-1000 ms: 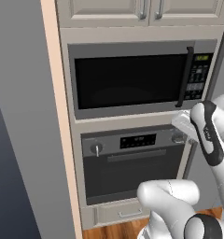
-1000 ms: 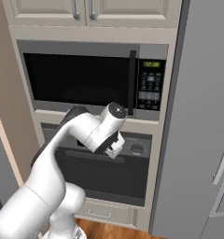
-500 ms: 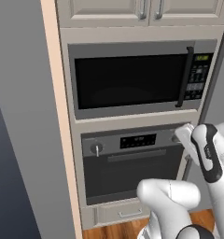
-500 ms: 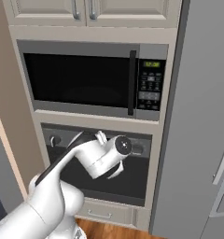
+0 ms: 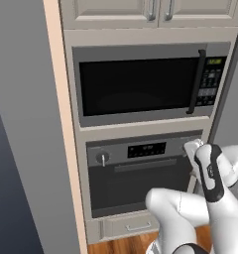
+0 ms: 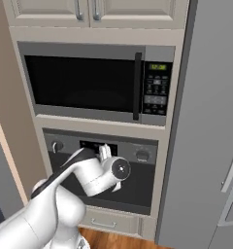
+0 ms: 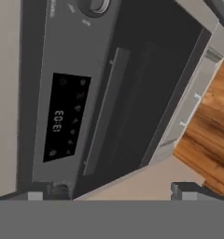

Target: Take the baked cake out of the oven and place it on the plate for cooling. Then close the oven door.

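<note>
Beige cabinetry framing shut oven door (image 5: 141, 183) lower centre; hand view adding display (image 7: 65, 116), handle (image 7: 104, 109); gripper (image 7: 109, 191) jaws wide, empty.

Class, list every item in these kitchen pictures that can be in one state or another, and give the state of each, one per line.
oven door: shut, handle bar untouched
oven: display strip lit
microwave: door shut, green clock lit
upper cabinets: both doors shut
drawer below the oven: shut
gripper: open, holding nothing, facing the oven door
</note>
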